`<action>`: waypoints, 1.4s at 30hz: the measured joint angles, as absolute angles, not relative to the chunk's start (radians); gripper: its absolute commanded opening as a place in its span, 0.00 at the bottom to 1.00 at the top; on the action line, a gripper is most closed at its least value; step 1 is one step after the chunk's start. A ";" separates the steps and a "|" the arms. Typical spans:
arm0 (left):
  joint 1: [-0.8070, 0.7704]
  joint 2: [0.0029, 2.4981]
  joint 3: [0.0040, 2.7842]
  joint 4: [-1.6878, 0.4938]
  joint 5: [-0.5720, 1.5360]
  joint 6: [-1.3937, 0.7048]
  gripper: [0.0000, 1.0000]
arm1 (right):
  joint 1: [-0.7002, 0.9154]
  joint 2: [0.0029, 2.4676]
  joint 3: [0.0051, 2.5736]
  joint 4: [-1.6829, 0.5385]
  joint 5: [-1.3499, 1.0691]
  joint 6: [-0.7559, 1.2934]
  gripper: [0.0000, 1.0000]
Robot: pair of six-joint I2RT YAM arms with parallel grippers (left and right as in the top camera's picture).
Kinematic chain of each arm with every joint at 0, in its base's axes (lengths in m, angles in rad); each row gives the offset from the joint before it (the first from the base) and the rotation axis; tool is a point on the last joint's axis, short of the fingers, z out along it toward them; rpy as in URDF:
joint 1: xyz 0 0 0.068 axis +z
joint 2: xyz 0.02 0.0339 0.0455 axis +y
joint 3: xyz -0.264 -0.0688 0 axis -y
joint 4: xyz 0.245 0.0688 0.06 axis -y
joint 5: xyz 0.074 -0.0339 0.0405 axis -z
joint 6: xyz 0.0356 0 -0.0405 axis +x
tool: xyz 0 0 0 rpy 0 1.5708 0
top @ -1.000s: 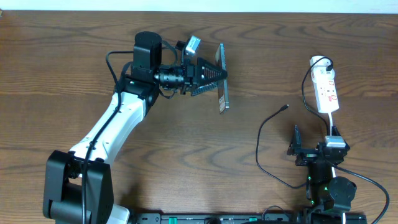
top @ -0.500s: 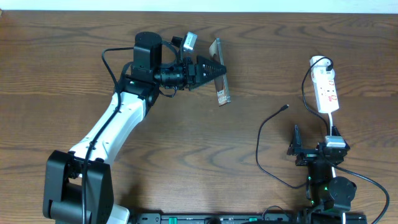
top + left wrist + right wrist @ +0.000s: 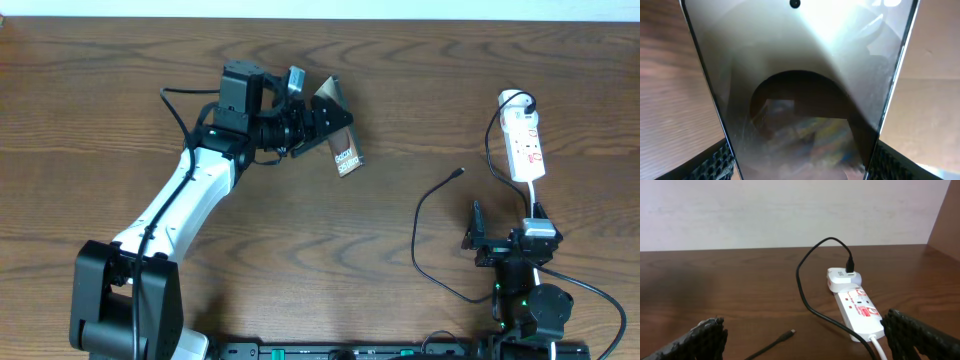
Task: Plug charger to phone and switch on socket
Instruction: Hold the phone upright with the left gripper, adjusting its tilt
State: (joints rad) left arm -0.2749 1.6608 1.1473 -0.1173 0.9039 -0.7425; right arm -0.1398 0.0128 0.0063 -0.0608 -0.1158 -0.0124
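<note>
Phone [image 3: 346,156] more face-up vs before, tight in L gripper [image 3: 333,118]; R gripper [image 3: 507,222] wide apart.

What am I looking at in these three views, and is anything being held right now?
Two robot arms sit at a wooden table, each ending in a pair of fingers. The overhead view looks straight down on both arms. The other two views come from a small camera on each wrist.

The left fingers are closed on the phone and hold it at a tilt. Its glossy face almost fills the left wrist view. The right fingers stand open and empty near the bottom edge of the overhead view.

Ahead of them lies the charger, a thin black cable whose free tip rests on the wood. Its other end goes into a white adapter on the socket, the white power strip.
</note>
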 measured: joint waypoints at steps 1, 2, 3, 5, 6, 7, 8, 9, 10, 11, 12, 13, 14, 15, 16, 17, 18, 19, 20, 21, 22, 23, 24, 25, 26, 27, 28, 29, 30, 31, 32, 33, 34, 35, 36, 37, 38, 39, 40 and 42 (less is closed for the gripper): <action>-0.274 1.661 1.147 -0.134 0.889 -0.742 0.64 | -0.140 0.013 0.006 -0.061 -0.116 -0.012 0.99; -0.274 1.661 1.147 -0.149 0.876 -0.741 0.64 | -0.140 0.013 0.006 -0.061 -0.116 -0.012 0.99; -0.274 1.661 1.147 -0.162 0.862 -0.739 0.64 | -0.140 0.013 0.006 -0.061 -0.116 -0.012 0.99; -0.274 1.661 1.147 -0.180 0.838 -0.738 0.64 | -0.140 0.013 0.006 -0.061 -0.116 -0.012 0.99; -0.274 1.661 1.147 -0.183 0.831 -0.738 0.64 | -0.140 0.013 0.006 -0.061 -0.116 -0.012 0.99; -0.274 1.661 1.147 -0.183 0.825 -0.737 0.63 | -0.140 0.013 0.006 -0.061 -0.116 -0.012 0.99; -0.274 1.661 1.147 -0.183 0.820 -0.736 0.64 | -0.140 0.013 0.006 -0.061 -0.116 -0.012 0.99; -0.274 1.661 1.147 -0.183 0.817 -0.736 0.63 | -0.140 0.013 0.006 -0.061 -0.116 -0.012 0.99; -0.274 1.661 1.147 -0.184 0.812 -0.736 0.63 | -0.140 0.013 0.006 -0.061 -0.116 -0.012 0.99; -0.274 1.661 1.147 -0.184 0.810 -0.736 0.64 | -0.140 0.013 0.006 -0.061 -0.116 -0.012 0.99; -0.274 1.661 1.147 -0.184 0.808 -0.736 0.64 | -0.140 0.013 0.006 -0.061 -0.116 -0.012 0.99; -0.274 1.661 1.147 -0.183 0.809 -0.736 0.64 | -0.140 0.013 0.006 -0.061 -0.116 -0.012 0.99; -0.274 1.661 1.147 -0.183 0.809 -0.736 0.63 | -0.140 0.013 0.006 -0.061 -0.116 -0.012 0.99; -0.275 1.661 1.147 -0.184 0.809 -0.736 0.64 | -0.140 0.013 0.006 -0.061 -0.116 -0.012 0.99; -0.275 1.661 1.147 -0.183 0.809 -0.736 0.64 | -0.140 0.013 0.006 -0.061 -0.116 -0.012 0.99; -0.274 1.661 1.147 -0.183 0.810 -0.737 0.64 | -0.140 0.013 0.006 -0.061 -0.116 -0.012 0.99; -0.274 1.661 1.147 -0.183 0.811 -0.738 0.63 | -0.140 0.013 0.006 -0.061 -0.116 -0.012 0.99; -0.274 1.661 1.147 -0.183 0.814 -0.740 0.63 | -0.140 0.013 0.006 -0.061 -0.116 -0.012 0.99; -0.274 1.661 1.147 -0.183 0.818 -0.744 0.63 | -0.140 0.013 0.006 -0.061 -0.116 -0.012 0.99; -0.274 1.661 1.147 -0.183 0.826 -0.744 0.63 | -0.140 0.013 0.006 -0.061 -0.116 -0.012 0.99; -0.274 1.661 1.147 -0.183 0.836 -0.747 0.62 | -0.140 0.013 0.006 -0.061 -0.116 -0.012 0.99; -0.275 1.661 1.147 -0.183 0.845 -0.749 0.62 | -0.140 0.013 0.006 -0.061 -0.116 -0.012 0.99; -0.274 1.661 1.147 -0.183 0.856 -0.752 0.61 | -0.140 0.013 0.006 -0.061 -0.116 -0.012 0.99; -0.274 1.661 1.147 -0.183 0.868 -0.755 0.60 | -0.140 0.013 0.006 -0.061 -0.116 -0.012 0.99; -0.274 1.661 1.147 -0.183 0.882 -0.759 0.59 | -0.140 0.013 0.006 -0.061 -0.116 -0.012 0.99; -0.274 1.661 1.147 -0.183 0.894 -0.759 0.59 | -0.140 0.013 0.006 -0.061 -0.116 -0.012 0.99; -0.274 1.661 1.147 -0.183 0.910 -0.759 0.59 | -0.140 0.013 0.006 -0.061 -0.116 -0.012 0.99; -0.275 1.661 1.147 -0.183 0.923 -0.759 0.59 | -0.140 0.013 0.006 -0.061 -0.116 -0.012 0.99; -0.275 1.661 1.147 -0.183 0.937 -0.759 0.59 | -0.140 0.013 0.006 -0.061 -0.116 -0.012 0.99; -0.274 1.661 1.147 -0.183 0.949 -0.759 0.59 | -0.140 0.013 0.006 -0.061 -0.116 -0.012 0.99; -0.274 1.661 1.147 -0.183 0.960 -0.759 0.59 | -0.140 0.013 0.006 -0.061 -0.116 -0.012 0.99; -0.274 1.661 1.147 -0.183 0.971 -0.759 0.59 | -0.140 0.013 0.006 -0.061 -0.116 -0.012 0.99; -0.275 1.661 1.147 -0.183 0.979 -0.760 0.59 | -0.140 0.013 0.006 -0.061 -0.116 -0.012 0.99; -0.275 1.661 1.147 -0.183 0.990 -0.762 0.59 | -0.140 0.013 0.006 -0.061 -0.116 -0.012 0.99; -0.275 1.661 1.147 -0.183 0.998 -0.763 0.59 | -0.140 0.013 0.006 -0.061 -0.116 -0.012 0.99; -0.275 1.661 1.147 -0.183 1.003 -0.763 0.59 | -0.140 0.013 0.006 -0.061 -0.116 -0.012 0.99; -0.275 1.661 1.147 -0.183 1.008 -0.764 0.59 | -0.140 0.013 0.006 -0.061 -0.116 -0.012 0.99; -0.274 1.661 1.147 -0.183 1.013 -0.766 0.59 | -0.140 0.013 0.006 -0.061 -0.116 -0.012 0.99; -0.274 1.661 1.147 -0.183 1.017 -0.767 0.59 | -0.140 0.013 0.006 -0.061 -0.115 -0.012 0.99; -0.275 1.661 1.147 -0.183 1.021 -0.775 0.59 | -0.140 0.013 0.006 -0.061 -0.116 -0.012 0.99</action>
State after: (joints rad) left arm -0.2749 1.6608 1.1473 -0.1833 1.0210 -0.7753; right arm -0.1398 0.0128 0.0063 -0.0612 -0.1158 -0.0124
